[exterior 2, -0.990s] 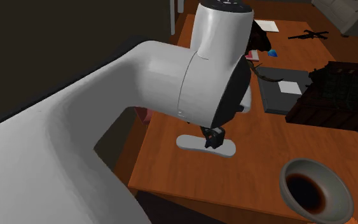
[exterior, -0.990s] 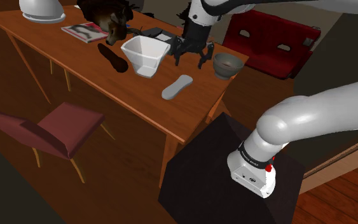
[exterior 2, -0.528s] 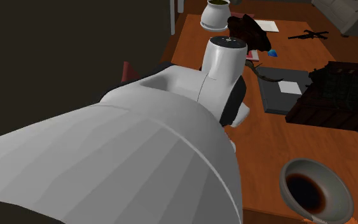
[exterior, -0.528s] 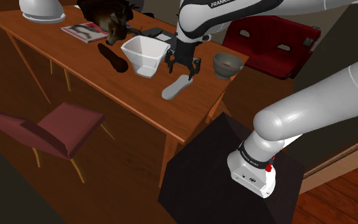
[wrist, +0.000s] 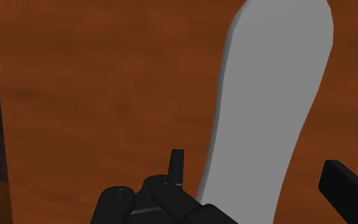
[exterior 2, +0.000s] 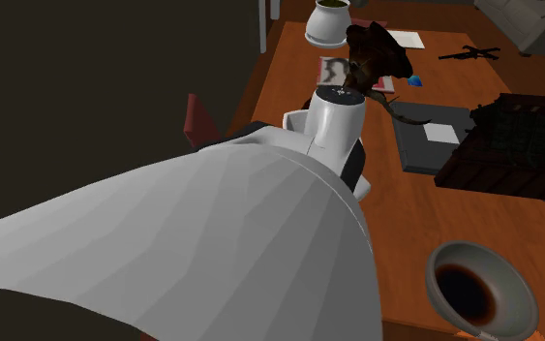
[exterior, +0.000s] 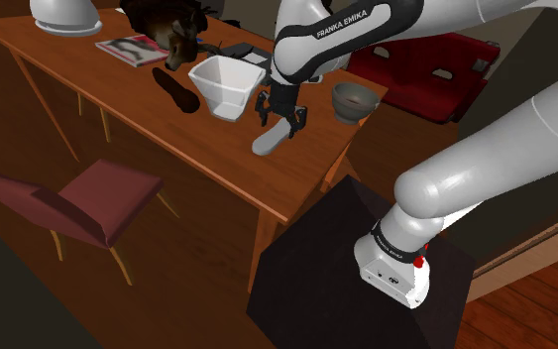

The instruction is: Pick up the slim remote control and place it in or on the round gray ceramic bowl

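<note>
Here was the hand, hanging low over the wooden surface, right at the end of the slim grey remote that lay nearer the bowl. The remote was flat on the wood, not lifted.

From the wrist camera the picture was plain. The remote ran lengthwise away from the hand, and the two black fingers stood spread wide, one on each side of its near end. A strip of wood showed between each finger and the grey body, so there was no contact and no grip.

The round grey bowl, dark inside, sat near the surface's corner, to the shoulder view's right of the hand and apart from the remote. In the second exterior view that bowl stood at the lower right, beside the big white arm.

A white angular vessel stood just beside the hand on the shoulder view's left. Farther along the surface lay a magazine. A maroon chair stood on the floor beside the surface.
</note>
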You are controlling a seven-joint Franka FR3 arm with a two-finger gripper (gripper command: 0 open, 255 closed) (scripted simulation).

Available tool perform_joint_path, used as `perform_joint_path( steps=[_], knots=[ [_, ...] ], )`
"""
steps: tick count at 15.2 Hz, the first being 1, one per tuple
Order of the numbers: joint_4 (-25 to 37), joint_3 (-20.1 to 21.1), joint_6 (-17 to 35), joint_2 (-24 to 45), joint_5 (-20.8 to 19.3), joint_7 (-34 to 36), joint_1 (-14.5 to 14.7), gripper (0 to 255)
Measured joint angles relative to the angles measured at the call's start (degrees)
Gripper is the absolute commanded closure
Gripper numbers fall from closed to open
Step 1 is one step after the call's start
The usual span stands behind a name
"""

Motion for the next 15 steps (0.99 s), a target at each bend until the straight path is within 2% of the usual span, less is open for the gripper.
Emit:
perform_joint_path(
  steps=[7,8,15],
  knots=[
    [-0.57,0.13,1.4,0.84,-0.27,0.09,-0.17,0],
    [-0.57,0.13,1.4,0.84,-0.27,0.09,-0.17,255],
    [-0.58,0.13,1.4,0.84,-0.27,0.09,-0.17,255]
  ],
)
